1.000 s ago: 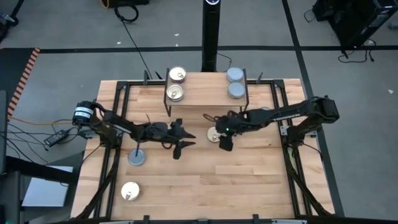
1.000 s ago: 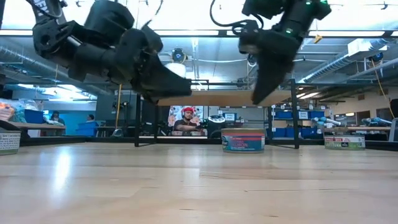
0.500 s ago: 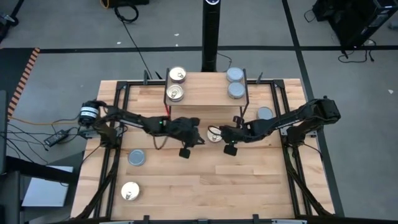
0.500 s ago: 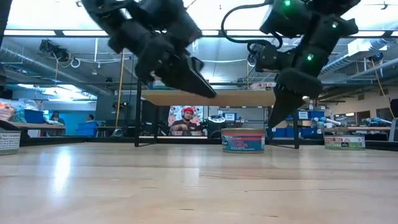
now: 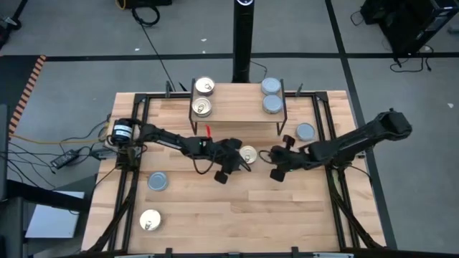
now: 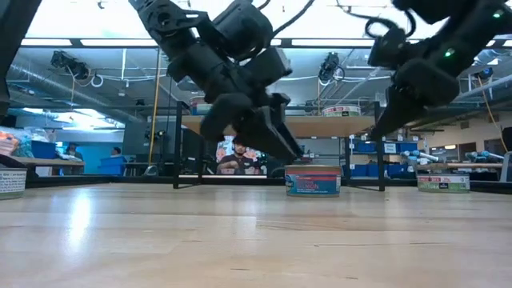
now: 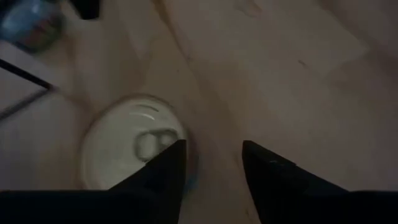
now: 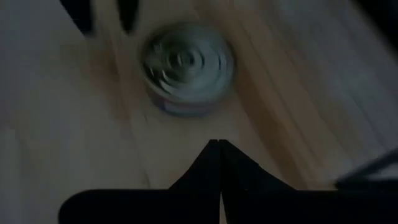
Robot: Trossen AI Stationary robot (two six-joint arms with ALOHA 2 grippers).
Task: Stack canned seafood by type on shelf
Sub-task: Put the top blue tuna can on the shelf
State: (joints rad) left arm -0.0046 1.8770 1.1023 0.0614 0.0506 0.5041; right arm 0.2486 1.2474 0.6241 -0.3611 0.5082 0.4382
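Two matte black jointed robot arms with loose black cables, tapered pointed dark fingers (image 7: 273,180), and small green indicator lights

A robotics lab or workshop, open-plan and industrial. Exposed ducts (image 6: 32,76) and strip lights (image 6: 336,42) across a bare ceiling; metal racks (image 6: 472,156) with bins far behind. Grey floor (image 5: 72,43) marked with black tape, loose cables (image 5: 147,14) trailing over it. A butcher-block table (image 5: 244,208) on a black frame, a person (image 6: 232,158) seated at a bench beyond.
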